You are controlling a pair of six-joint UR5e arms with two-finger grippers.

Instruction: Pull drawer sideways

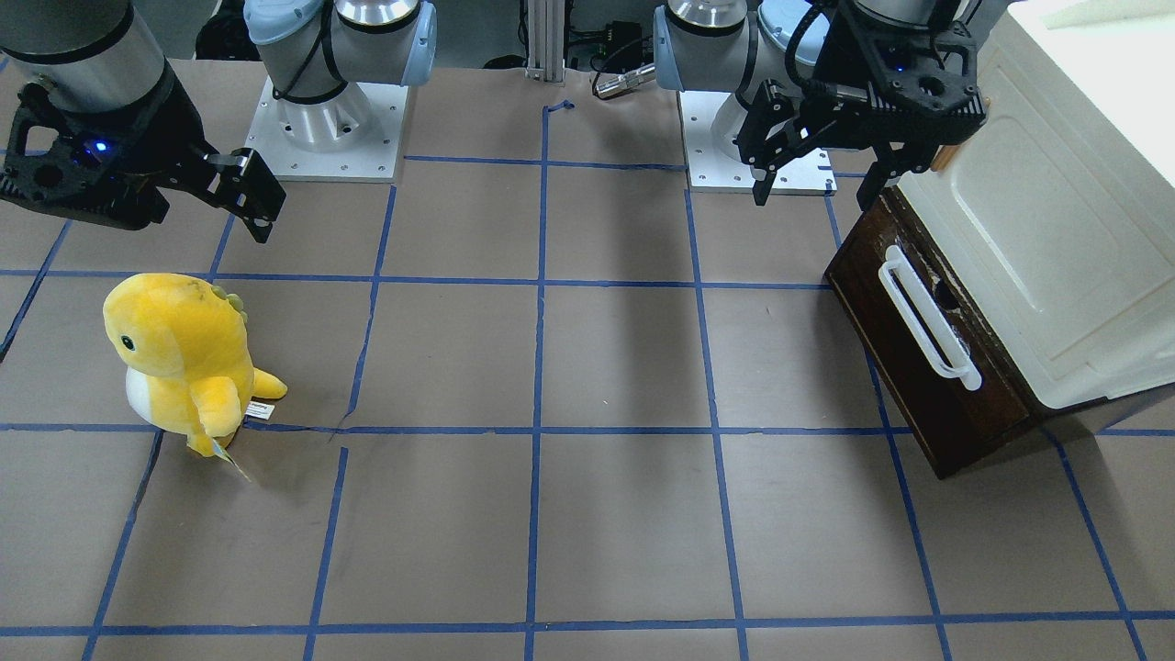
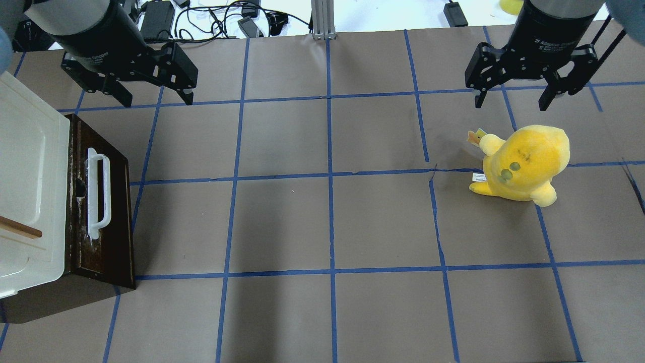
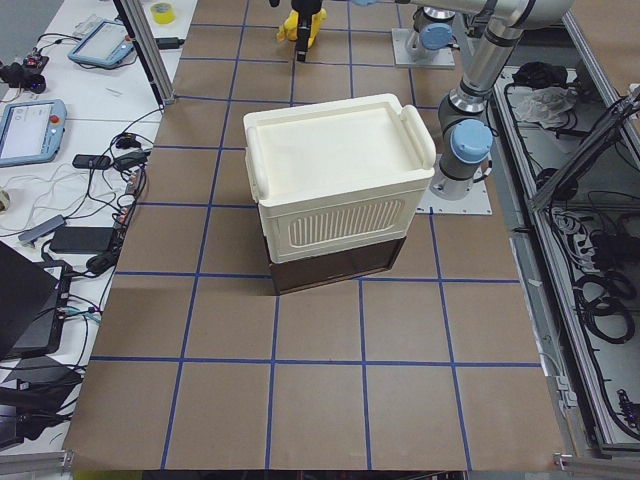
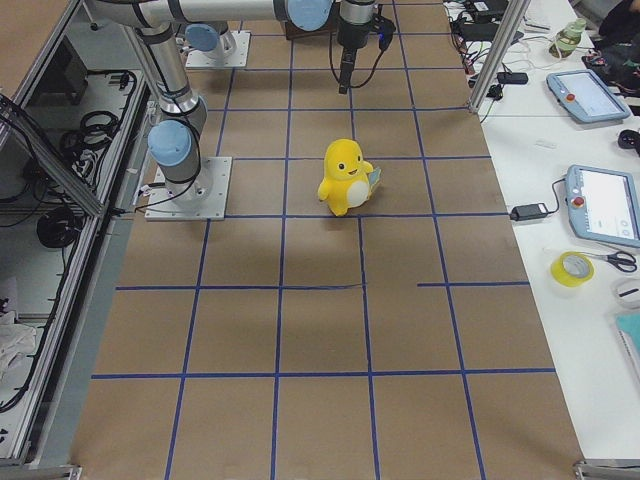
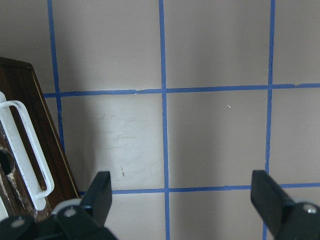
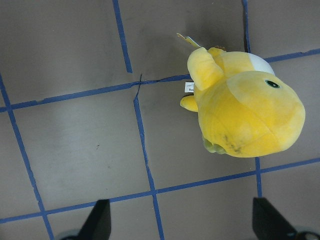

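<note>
- Cream cabinet (image 2: 30, 166): stands at the table's left end.
- Drawer (image 2: 116, 212): dark front beneath the cabinet, facing the table's middle.
- Left gripper (image 2: 156, 98): jaws spread, empty, above the table near the drawer.
- Right gripper (image 2: 510, 103): jaws spread, empty, well apart.
- White bar handle (image 2: 98, 194): best clasped mid-bar, then drawn straight outward.

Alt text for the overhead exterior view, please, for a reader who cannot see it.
At the left edge, the drawer, dark brown with a white bar handle, sits under a cream cabinet, untouched. The left end effector hangs open near it; the right end effector hangs open near a yellow plush toy on the gridded table.
</note>
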